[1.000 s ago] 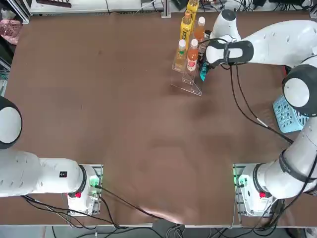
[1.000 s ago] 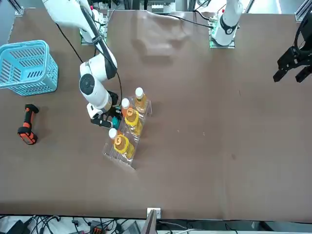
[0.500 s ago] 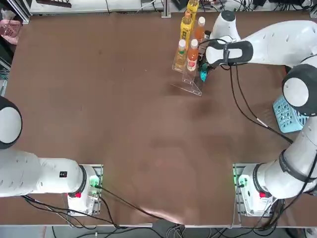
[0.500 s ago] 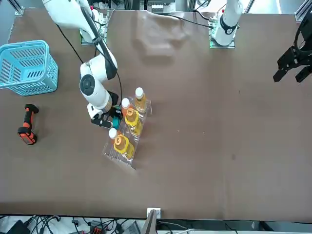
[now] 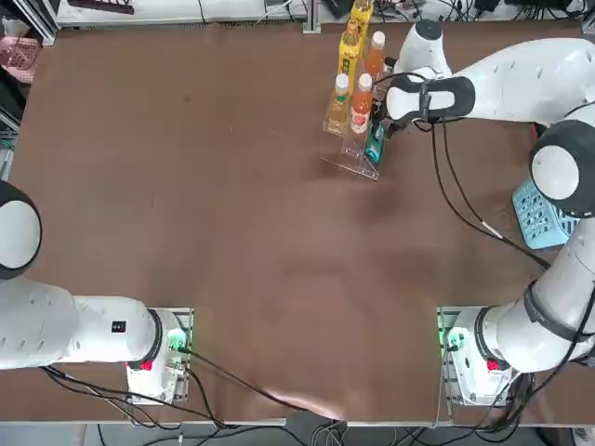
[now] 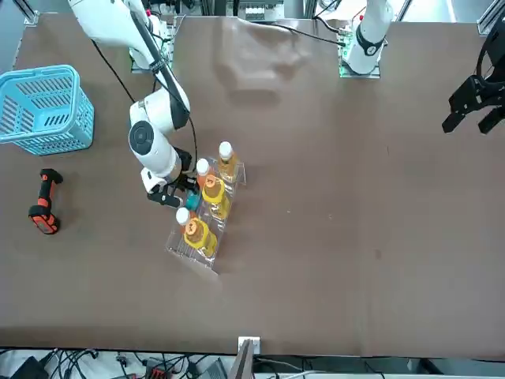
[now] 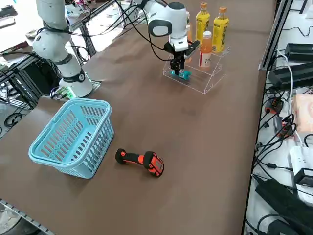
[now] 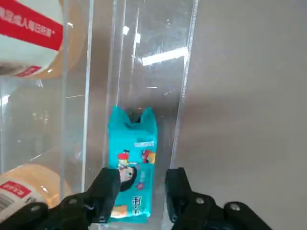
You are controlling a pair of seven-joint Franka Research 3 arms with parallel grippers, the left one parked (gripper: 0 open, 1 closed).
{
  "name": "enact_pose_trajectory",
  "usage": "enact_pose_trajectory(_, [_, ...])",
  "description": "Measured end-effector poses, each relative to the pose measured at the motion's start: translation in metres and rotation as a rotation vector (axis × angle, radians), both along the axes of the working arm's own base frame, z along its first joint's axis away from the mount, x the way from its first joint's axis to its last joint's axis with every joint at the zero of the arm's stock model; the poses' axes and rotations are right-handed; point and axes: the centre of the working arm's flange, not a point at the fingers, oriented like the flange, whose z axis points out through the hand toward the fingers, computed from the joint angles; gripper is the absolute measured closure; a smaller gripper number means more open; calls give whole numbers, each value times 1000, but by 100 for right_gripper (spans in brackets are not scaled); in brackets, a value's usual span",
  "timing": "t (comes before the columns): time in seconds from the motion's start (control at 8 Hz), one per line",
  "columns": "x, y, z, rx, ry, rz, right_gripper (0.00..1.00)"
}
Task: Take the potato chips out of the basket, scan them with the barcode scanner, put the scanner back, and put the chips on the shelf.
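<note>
Now the potato chips (image 8: 133, 163) lie on the shelf (image 8: 184, 86) lower tier beside the bottles (image 5: 362, 100), the right claw (image 8: 144, 189) parted around them, released. Any lift with fingers (image 8: 109, 184) brushing the packet could drag it off.

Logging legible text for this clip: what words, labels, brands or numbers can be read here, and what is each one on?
Potato chips lying on the shelf, between the fingers of the open right gripper: printed characters and a small picture, too small to read.
Bottle label, red band: white characters, blurred, not readable.
Second bottle label: a barcode and fine print, not readable.
Barcode scanner and basket: no text visible.
</note>
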Motion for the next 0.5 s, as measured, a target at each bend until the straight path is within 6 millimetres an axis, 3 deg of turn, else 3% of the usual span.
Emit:
enact_pose_trajectory(0.12, [1,0,0,0,-1,-1,38])
enact_pose_trajectory(0.25, [2,-1,1,0,-3,-3,27])
enact_pose_trajectory(0.38, [4,-5,2,-2,-5,-8,7])
enact_pose_trajectory(0.5, [7,-8,3,-2,-9,-12,0])
